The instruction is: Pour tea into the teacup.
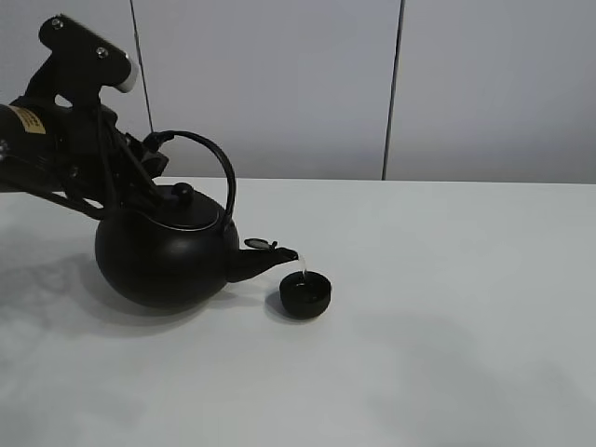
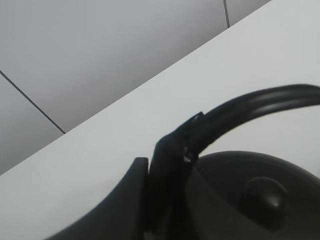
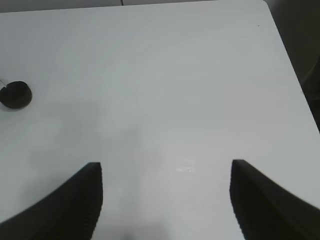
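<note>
A big round black kettle (image 1: 166, 251) with an arched handle (image 1: 216, 160) is tilted, its spout (image 1: 270, 259) just over the small black teacup (image 1: 305, 294). A thin clear stream falls from the spout into the cup. My left gripper (image 1: 149, 158) is shut on the kettle's handle at its left end; in the left wrist view its fingers (image 2: 167, 165) clamp the handle (image 2: 255, 102) above the lid knob (image 2: 264, 195). My right gripper (image 3: 166, 200) is open and empty over bare table, out of the exterior view; the teacup (image 3: 15, 94) shows far off in its view.
The white table (image 1: 447, 307) runs wide to the right and front of the cup. A grey panelled wall (image 1: 307, 84) stands behind the table's far edge. The table's corner and edge (image 3: 285, 45) show in the right wrist view.
</note>
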You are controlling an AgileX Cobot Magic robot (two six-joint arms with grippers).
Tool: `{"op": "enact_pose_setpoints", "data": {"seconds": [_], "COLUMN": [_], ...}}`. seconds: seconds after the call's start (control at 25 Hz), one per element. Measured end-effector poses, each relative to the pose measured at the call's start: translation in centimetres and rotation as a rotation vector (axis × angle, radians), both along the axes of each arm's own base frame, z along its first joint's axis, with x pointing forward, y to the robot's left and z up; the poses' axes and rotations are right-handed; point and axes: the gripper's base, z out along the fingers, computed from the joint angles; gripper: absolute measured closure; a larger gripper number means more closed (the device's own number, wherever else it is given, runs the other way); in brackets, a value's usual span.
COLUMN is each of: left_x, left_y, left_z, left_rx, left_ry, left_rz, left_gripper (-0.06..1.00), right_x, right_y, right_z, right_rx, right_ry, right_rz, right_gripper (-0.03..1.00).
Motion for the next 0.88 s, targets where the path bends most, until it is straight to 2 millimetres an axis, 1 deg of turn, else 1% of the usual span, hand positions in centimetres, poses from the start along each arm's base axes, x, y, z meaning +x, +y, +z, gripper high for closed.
{"op": "enact_pose_setpoints", "data": {"seconds": [0.32,0.68,0.88], "left_x": [0.00,0.07,-0.25], "left_y": [0.00,-0.02,0.36], "left_z": [0.00,0.19,0.11], "left_rx": [-0.014,-0.241,-0.285], "left_ry": [0.006,0.076,0.045], "left_rz": [0.006,0.098,0.111], "left_gripper": [0.83,0.83,0.83], "right_x": [0.00,0.00,0.00], "right_y": [0.00,0.00,0.00], "right_z": [0.00,0.00,0.00], "right_rx": [0.000,0.000,0.000], "right_ry": [0.000,0.000,0.000], "right_rz": [0.000,0.000,0.000], "right_gripper": [0.47,0.47,0.47]}}
